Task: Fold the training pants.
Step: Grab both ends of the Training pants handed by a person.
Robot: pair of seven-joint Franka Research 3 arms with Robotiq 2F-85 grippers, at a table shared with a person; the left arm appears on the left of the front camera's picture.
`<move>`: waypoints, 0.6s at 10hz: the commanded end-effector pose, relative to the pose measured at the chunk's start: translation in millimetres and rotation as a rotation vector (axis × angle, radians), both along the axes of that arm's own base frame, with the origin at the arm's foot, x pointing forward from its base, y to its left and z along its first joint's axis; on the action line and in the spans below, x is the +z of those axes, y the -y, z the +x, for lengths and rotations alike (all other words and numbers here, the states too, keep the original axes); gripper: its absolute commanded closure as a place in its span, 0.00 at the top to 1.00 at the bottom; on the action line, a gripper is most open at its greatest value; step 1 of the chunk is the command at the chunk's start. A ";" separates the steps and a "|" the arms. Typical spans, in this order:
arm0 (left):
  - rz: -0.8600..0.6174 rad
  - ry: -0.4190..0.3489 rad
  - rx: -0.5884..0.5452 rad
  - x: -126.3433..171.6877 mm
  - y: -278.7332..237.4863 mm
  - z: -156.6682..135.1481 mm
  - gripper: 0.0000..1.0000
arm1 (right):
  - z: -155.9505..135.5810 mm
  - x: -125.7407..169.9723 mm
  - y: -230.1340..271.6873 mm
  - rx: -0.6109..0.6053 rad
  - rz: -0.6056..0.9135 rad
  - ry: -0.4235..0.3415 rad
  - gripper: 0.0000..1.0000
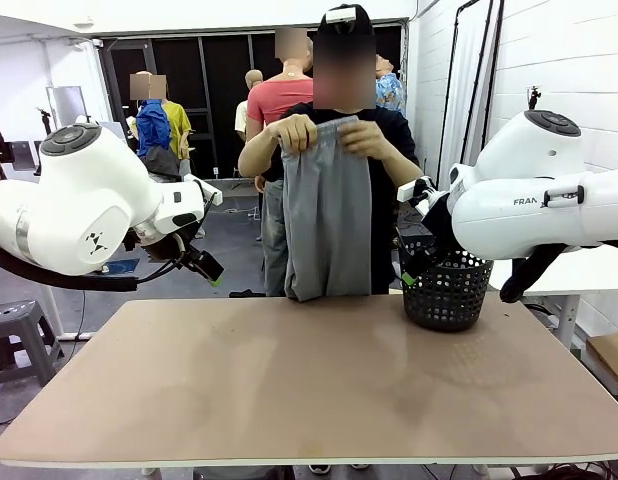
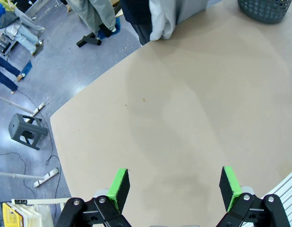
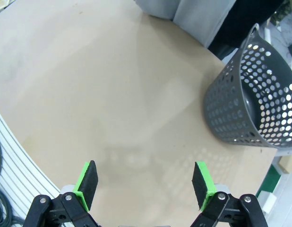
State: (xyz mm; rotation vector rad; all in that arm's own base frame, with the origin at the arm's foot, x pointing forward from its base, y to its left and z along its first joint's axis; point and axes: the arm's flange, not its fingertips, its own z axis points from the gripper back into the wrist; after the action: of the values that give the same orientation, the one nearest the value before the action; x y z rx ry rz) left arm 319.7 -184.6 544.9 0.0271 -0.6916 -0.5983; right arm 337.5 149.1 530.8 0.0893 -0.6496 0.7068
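1. Bottom edge of the left wrist view: left gripper (image 2: 174,188), green pads (image 2: 120,186) spread wide, gripping nothing, above bare tan table (image 2: 184,109).
2. Bottom edge of the right wrist view: right gripper (image 3: 145,183), likewise spread wide and empty, over the same bare tabletop.
3. Right side of the right wrist view: black mesh basket (image 3: 250,94), upright on the table, well apart from the pads. In the front view, at right of centre near the far edge, partly hidden behind the right arm's wrist.
4. Upper centre of the front view, beyond the table's far edge: training pants (image 1: 327,215), light grey, hanging lengthwise, held up at the waistband by a person's one hand (image 1: 294,132) and other hand (image 1: 364,137). Lower end at the level of the table edge; touching it or not, cannot tell. Just left of the basket.
5. Lower left of the front view, on the floor beside the table: grey stool (image 1: 14,330).
6. Top of the front view, farther back: clothed mannequins standing before a dark opening.
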 end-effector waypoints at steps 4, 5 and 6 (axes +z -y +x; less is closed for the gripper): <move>0.007 0.000 -0.014 0.2 -0.9 1.6 1.00 | 0.5 -0.6 0.4 -0.001 0.001 -0.002 1.00; 0.007 0.000 -0.014 0.2 -0.9 1.6 1.00 | 0.5 -0.6 0.4 -0.001 0.001 -0.002 1.00; 0.007 0.000 -0.014 0.2 -0.9 1.6 1.00 | 0.5 -0.6 0.4 -0.001 0.001 -0.002 1.00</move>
State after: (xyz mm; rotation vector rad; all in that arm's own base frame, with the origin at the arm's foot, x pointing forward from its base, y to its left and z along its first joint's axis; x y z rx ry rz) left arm 319.7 -184.6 544.9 0.0271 -0.6916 -0.5983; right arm 337.5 149.1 530.8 0.0893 -0.6496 0.7068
